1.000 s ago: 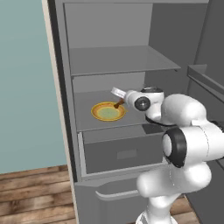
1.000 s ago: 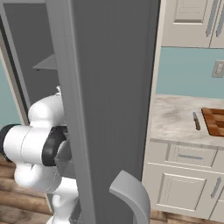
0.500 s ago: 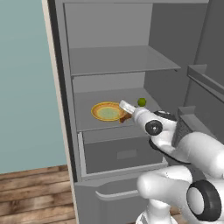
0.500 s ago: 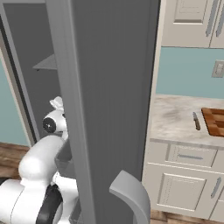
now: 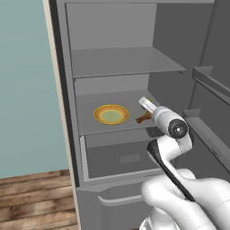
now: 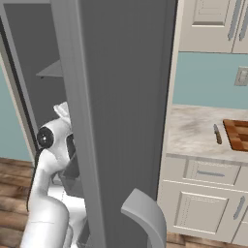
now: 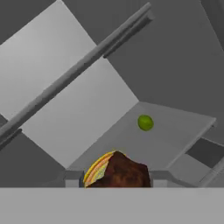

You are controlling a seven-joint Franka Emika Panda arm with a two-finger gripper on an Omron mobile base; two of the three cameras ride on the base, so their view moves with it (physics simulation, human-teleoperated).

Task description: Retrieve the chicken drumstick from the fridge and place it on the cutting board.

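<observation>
The fridge (image 5: pixel 121 63) stands open, and its thick door (image 6: pixel 121 97) fills the middle of the right base view. My gripper (image 5: pixel 146 115) hangs over the right part of the middle shelf, shut on the chicken drumstick (image 5: pixel 143 118), a small brown piece just right of the yellow-rimmed plate (image 5: pixel 111 114). In the hand view the drumstick (image 7: pixel 121 172) sits between my fingertips (image 7: pixel 159 178), with the plate (image 7: pixel 94 171) behind it. The checkered cutting board (image 6: pixel 237 135) lies on the counter at the far right.
A small green round fruit (image 7: pixel 145 122) lies farther back on the same shelf. Below the shelf a drawer (image 5: pixel 126 157) is pulled out. A brown-handled knife (image 6: pixel 217 134) lies on the marble counter (image 6: pixel 193 131), left of the board. The fridge door stands between my arm and the counter.
My gripper has drawn back from above the plate, down and to the right toward the shelf's front, carrying the drumstick. The arm has folded in closer to the base.
</observation>
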